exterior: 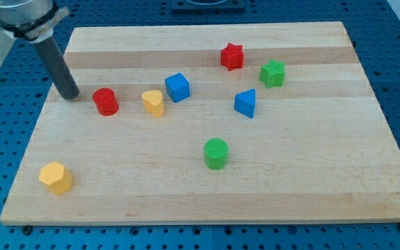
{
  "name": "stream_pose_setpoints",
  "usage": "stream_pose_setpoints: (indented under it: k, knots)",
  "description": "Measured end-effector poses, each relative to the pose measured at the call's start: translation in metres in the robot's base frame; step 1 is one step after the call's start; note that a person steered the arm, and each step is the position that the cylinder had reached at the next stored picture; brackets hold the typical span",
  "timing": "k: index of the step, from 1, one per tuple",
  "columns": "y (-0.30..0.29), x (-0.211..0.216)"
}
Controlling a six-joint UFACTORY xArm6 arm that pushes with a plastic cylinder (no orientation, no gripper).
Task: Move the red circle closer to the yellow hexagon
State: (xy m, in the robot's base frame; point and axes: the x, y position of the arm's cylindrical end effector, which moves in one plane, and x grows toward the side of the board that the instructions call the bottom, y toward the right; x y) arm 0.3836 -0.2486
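The red circle (105,101) stands on the wooden board at the view's upper left. The yellow hexagon (55,178) lies near the board's bottom left corner, well below the red circle. My tip (69,96) rests on the board just left of the red circle, a small gap apart from it and slightly higher in the view. The dark rod rises from the tip toward the view's top left.
A yellow block (153,102) and a blue cube (177,87) sit right of the red circle. A blue triangle (245,103), a red star (232,56) and a green star (272,73) lie at the upper right. A green circle (216,153) stands mid-board. The board's left edge (30,149) is close.
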Motion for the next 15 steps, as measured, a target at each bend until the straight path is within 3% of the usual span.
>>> stream_pose_setpoints:
  k: [2, 3, 10, 14, 15]
  knots:
    - [0.104, -0.011]
    - [0.090, 0.008]
    - [0.026, 0.013]
    - [0.026, 0.108]
    - [0.026, 0.102]
